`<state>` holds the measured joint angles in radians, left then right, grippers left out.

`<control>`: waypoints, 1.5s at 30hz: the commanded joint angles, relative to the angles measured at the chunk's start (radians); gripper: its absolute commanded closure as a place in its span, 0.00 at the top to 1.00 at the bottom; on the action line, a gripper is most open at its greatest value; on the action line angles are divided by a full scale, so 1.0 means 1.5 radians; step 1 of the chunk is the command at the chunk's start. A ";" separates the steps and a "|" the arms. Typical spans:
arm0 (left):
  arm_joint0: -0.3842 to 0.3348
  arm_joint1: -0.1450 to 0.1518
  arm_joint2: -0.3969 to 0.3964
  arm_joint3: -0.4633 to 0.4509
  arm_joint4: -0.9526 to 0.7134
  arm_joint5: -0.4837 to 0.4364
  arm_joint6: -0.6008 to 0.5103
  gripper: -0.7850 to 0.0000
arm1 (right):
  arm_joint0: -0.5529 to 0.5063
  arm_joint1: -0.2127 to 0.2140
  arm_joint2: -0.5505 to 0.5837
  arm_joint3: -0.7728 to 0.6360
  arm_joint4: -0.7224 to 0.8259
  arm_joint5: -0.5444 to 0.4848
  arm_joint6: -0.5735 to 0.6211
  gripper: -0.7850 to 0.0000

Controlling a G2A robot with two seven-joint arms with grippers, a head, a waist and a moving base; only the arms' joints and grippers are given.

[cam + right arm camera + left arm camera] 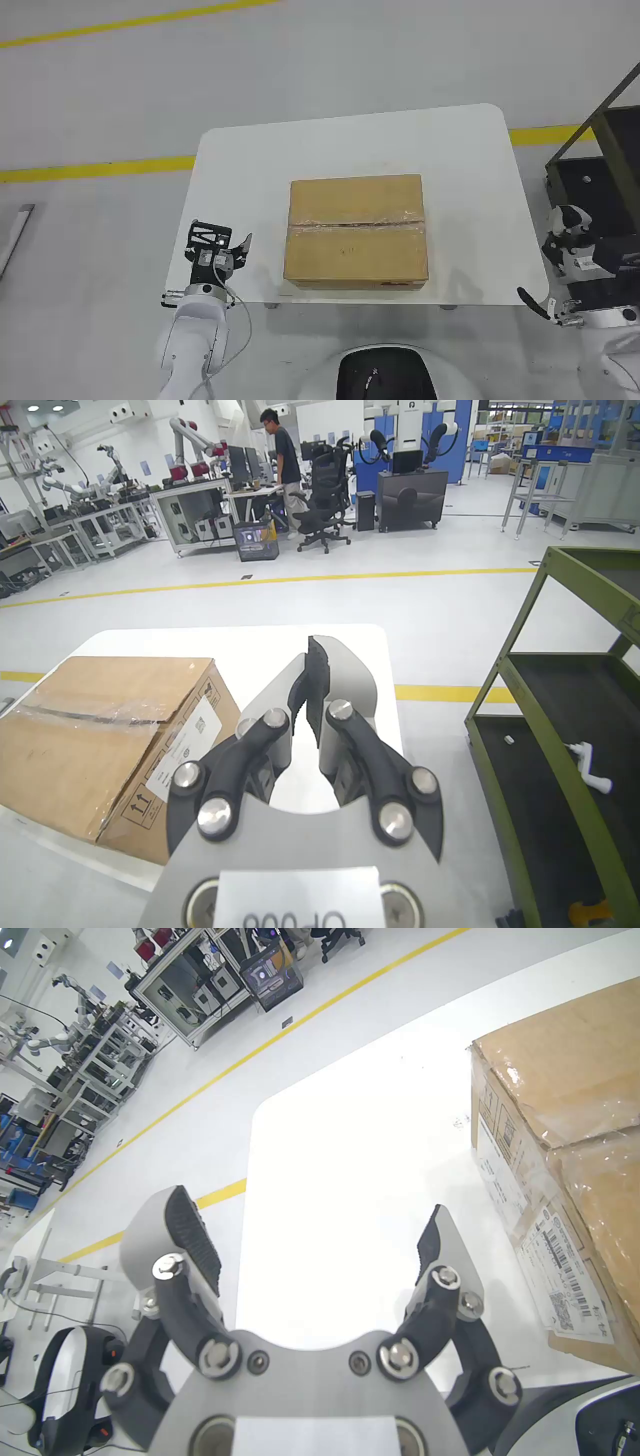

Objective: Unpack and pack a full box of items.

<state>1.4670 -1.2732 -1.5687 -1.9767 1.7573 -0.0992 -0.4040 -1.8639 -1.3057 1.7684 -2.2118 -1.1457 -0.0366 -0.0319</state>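
Box (356,231) sits mid-table, flaps shut, tape seam (356,224) running left-right across the lid. My read: nothing is unpacked yet, so the step in hand is opening the box.

Left gripper (310,1223) hangs over the near-left part of the table (250,160), left of the box and not touching it. Its fingers are spread wide and hold nothing. Right gripper (312,680) is off the table's near-right corner, between the box and the green cart (550,690), well apart from the box. Its fingers are pressed together and hold nothing.

How I'd do it:
- Brace first. The tabletop looks slick, so the box will likely slide under a push. Left fingers are already wide, so press or clamp the left near corner.
- The right's closed tip makes a decent wedge. Enter at the seam's right end, where the tape wraps over the side, then run along the seam.
- Stay shallow. The contents are hidden and I can't tell how close they sit under the flaps.
- The tape looks wrinkled and loose in places, so it may stretch rather than split. Peeling from an end is the fallback.
- Lift the far flap before the near one so it doesn't foul the arms.
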 commanded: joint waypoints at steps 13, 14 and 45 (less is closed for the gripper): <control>0.000 0.000 0.000 0.000 0.000 0.000 0.000 1.00 | 0.000 0.001 -0.010 0.005 -0.016 -0.018 0.014 0.00; 0.000 0.000 0.000 0.000 0.000 0.000 0.000 1.00 | 0.000 0.001 -0.010 0.005 -0.016 -0.018 0.014 0.00; 0.000 0.000 0.000 0.000 0.000 0.000 0.000 1.00 | 0.218 -0.009 -0.258 0.289 -0.101 -0.088 0.049 0.00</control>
<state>1.4670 -1.2732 -1.5687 -1.9767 1.7573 -0.0992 -0.4040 -1.5426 -1.3194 1.3892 -1.7840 -1.2959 -0.1641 0.0392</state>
